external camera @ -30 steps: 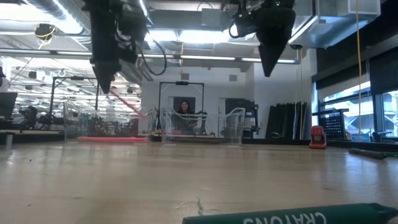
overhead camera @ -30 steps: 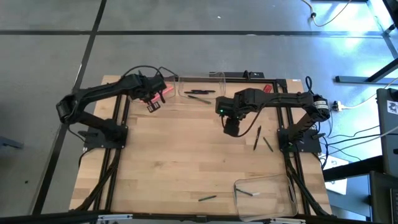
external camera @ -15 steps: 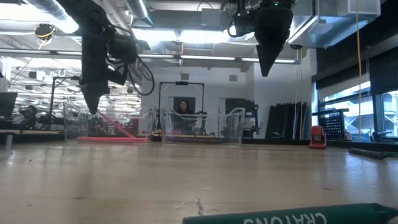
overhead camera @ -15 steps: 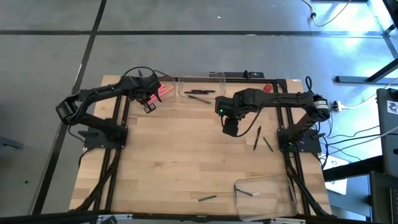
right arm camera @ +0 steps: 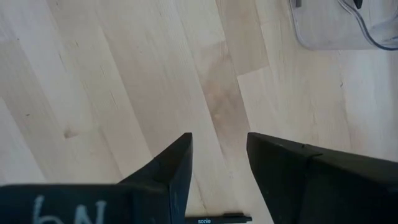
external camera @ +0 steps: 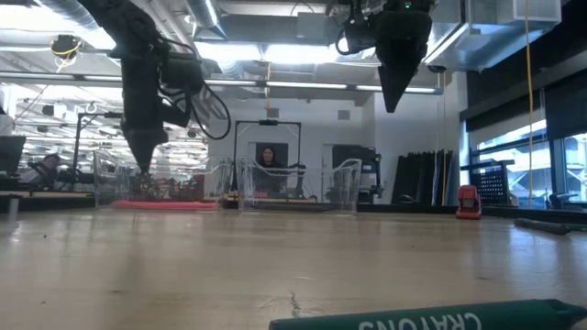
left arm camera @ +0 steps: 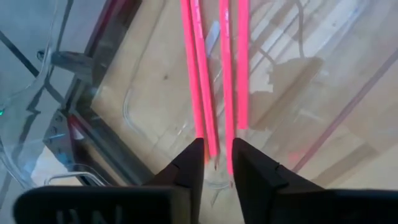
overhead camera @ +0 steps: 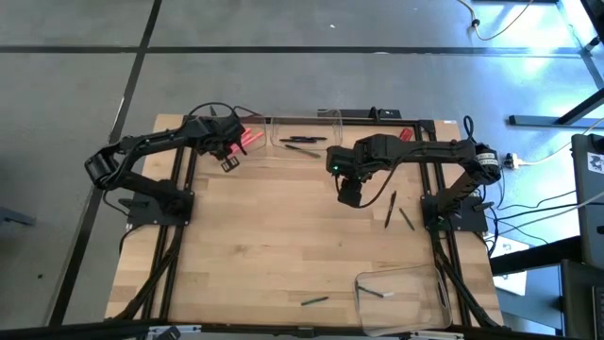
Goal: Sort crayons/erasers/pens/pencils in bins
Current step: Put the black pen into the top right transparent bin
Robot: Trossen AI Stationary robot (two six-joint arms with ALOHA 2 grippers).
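The wooden table (overhead camera: 283, 246) carries three clear bins. The left gripper (left arm camera: 216, 163) hangs over the far-left bin (left arm camera: 134, 121), fingers slightly parted and empty, with pink pencils (left arm camera: 200, 74) lying in the bin just past its tips. The right gripper (right arm camera: 217, 165) hovers open and empty over bare wood, near two loose dark pencils (overhead camera: 396, 212).
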